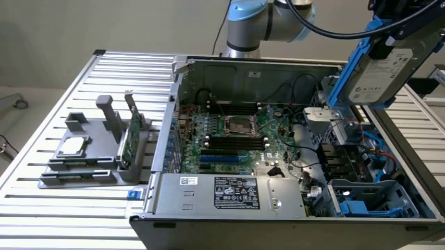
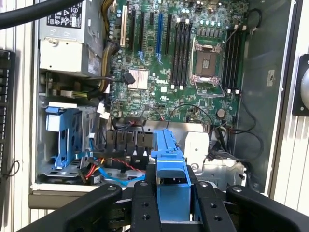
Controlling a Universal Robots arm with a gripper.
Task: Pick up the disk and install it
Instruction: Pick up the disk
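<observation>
Nearest, the open metal computer case (image 1: 250,78) lies on the ribbed aluminium tabletop (image 1: 70,213); inside, a boxy grey power supply (image 1: 230,195) fills its front edge, a bright blue plastic drive cage (image 1: 368,200) sits in the front corner at the exterior view's right, and the green motherboard (image 1: 233,133) lies flat behind them; near the tabletop's edge at the exterior view's left, a grey moulded holder (image 1: 83,166) carries a small square silver chip (image 1: 73,147) and a thin green card (image 1: 131,135) standing on edge; farther, above the case's far corner, the disk (image 1: 379,73) hangs in the air, a flat silver-grey slab in a blue frame, long axis steeply upright and leaning, its white label showing; the black gripper (image 2: 169,193) is clamped on that blue frame, a finger at each side.
</observation>
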